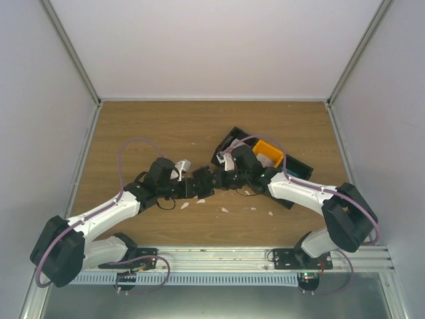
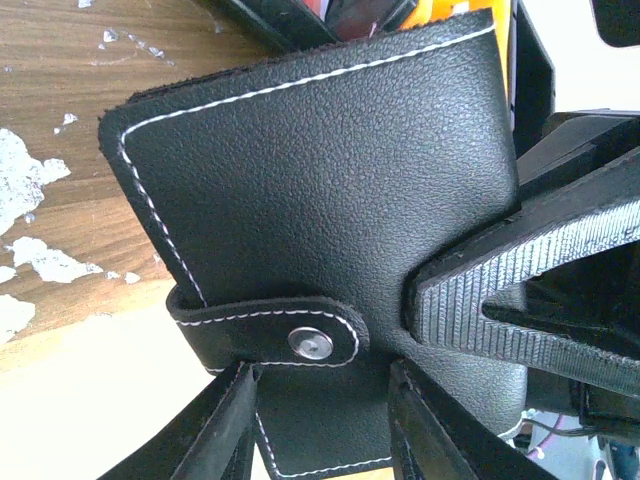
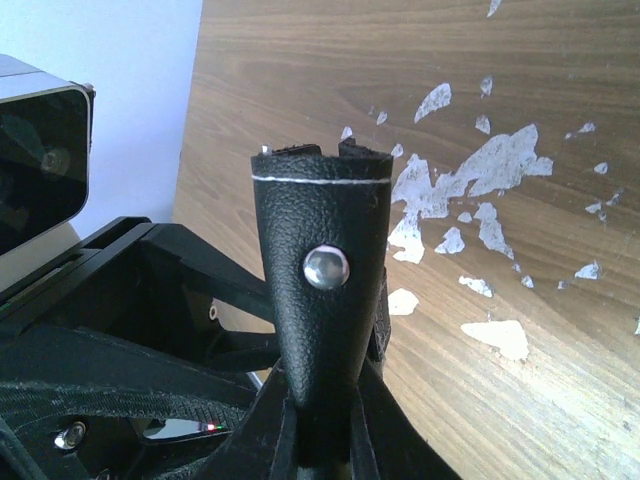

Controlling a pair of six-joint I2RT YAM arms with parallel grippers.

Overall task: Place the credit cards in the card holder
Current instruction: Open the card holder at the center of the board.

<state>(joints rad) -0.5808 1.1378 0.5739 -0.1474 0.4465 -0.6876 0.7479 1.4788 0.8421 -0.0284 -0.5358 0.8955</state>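
Near edge: we see both arm bases bolted to a silver metal rail (image 1: 226, 256) along the near edge of the brown wood-grain desk (image 1: 153, 126).
Arms: the white-and-black left arm (image 1: 106, 211) and right arm (image 1: 299, 189) both reach in toward the desk's middle, with their wrists nearly meeting.
Task thing: a black pebbled-leather folding card holder with white stitching (image 2: 320, 170) is folded shut. It is held between the two claws over the middle of the desk, a little toward the near edge.
Strap: a black leather strap (image 2: 265, 335) wraps round one edge of the card holder and has a round silver snap (image 3: 326, 268) on it.
Right claw: the right claw (image 3: 322, 398) is pressed together on the card holder, pinching it edge-on. One ribbed finger (image 2: 500, 275) lies flat on the cover.
Left claw: the left claw (image 2: 322, 415) is spread, and the card holder's lower part shows in the gap. We cannot tell whether its fingers touch the leather.
Patches: small white patches of chipped surface are scattered on the desk around the claws.
Trays: a long black open tray (image 1: 300, 167) lies at an angle toward the right edge, just beyond the right claw, with a small orange tray (image 1: 269, 150) in it. There are pale pieces inside, too small to tell what they are.
Far: plain white enclosure walls (image 1: 199, 46) rise past the far edge.
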